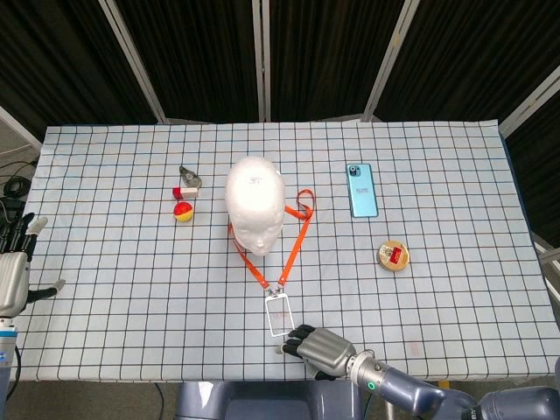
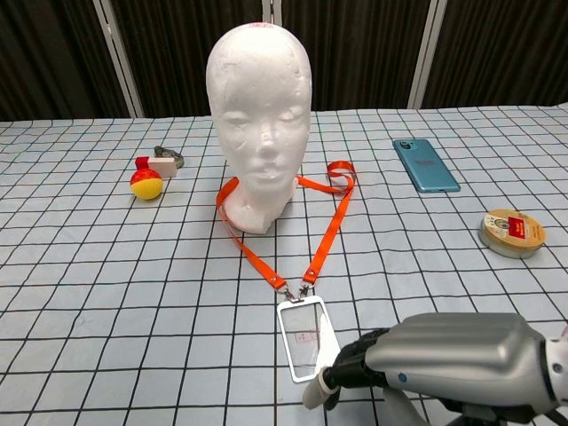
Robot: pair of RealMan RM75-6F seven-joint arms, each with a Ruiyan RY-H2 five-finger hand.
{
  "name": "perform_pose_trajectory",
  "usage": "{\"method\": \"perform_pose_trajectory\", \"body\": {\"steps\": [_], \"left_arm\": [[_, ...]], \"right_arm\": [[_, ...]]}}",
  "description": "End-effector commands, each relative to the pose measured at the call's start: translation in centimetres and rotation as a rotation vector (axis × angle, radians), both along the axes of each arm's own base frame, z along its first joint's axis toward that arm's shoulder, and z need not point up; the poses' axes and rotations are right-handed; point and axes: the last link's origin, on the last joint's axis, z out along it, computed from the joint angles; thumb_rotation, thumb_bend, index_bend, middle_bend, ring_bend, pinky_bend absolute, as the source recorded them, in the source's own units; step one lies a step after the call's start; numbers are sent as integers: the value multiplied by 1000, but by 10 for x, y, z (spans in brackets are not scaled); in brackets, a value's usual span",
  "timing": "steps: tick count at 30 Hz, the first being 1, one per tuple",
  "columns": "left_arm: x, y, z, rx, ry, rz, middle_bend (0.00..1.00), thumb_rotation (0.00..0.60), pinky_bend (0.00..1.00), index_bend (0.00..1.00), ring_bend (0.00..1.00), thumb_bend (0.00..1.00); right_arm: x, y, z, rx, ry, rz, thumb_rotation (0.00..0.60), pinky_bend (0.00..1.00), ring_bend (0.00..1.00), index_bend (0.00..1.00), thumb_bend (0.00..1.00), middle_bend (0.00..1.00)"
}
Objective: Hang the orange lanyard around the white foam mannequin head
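Cloth open left and right of mannequin head (image 1: 255, 203); lanyard (image 1: 290, 241) strap crosses front; phone (image 1: 361, 189) well right, ball (image 1: 183, 211) left.

One mannequin head (image 1: 255, 203), one lanyard (image 1: 293, 232), one phone (image 1: 362, 189), one ball (image 1: 183, 211), one tin (image 1: 394, 255), two hands (image 1: 317, 348) (image 1: 12, 271).

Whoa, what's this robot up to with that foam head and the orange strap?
The orange lanyard already loops around the neck of the white foam mannequin head, with its clear badge holder lying flat on the checked table in front. The right hand sits at the table's near edge, its fingers right at the badge's lower end; whether they still touch it is unclear. The left hand rests idle at the far left, fingers apart, holding nothing.
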Motion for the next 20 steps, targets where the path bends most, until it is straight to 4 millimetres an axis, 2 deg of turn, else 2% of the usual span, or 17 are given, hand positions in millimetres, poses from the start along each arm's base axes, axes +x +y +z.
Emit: {"method": "perform_pose_trajectory", "body": {"steps": [1,6,9,12,15,17,19,20], "left_arm": [[-1,0,0,1,-1,3,0,600,0,0,0,0],[-2,-2,-1,-5,5,5,0,600,0,0,0,0],[-2,-4,-2,-6,6,3,0,600,0,0,0,0],[-2,-8,-2,-5,8,-7,0,600,0,0,0,0],[-2,-14,-2,1,0,-20,0,600,0,0,0,0],[-5,-19,-2,2,-4,-23,0,600,0,0,0,0],[-7,-23,-2,1,-10,-20,0,600,0,0,0,0],[-9,-25,-2,-2,-21,-18,0,600,0,0,0,0]], "right_arm": [[1,-7,18,-111,-77,50,600,100,102,191,1000,195],[-13,-19,55,-267,-149,93,600,97,90,188,1000,183],[-35,-25,87,-385,-171,98,600,81,80,185,995,172],[-57,-28,116,-507,-180,90,600,37,55,176,897,144],[-76,-28,139,-636,-183,67,600,1,9,128,604,77],[-92,-27,153,-726,-161,43,600,0,0,64,259,19],[-108,-26,165,-805,-138,-1,600,0,0,34,56,0],[-113,-25,170,-838,-128,-14,600,0,0,28,8,0]]}}
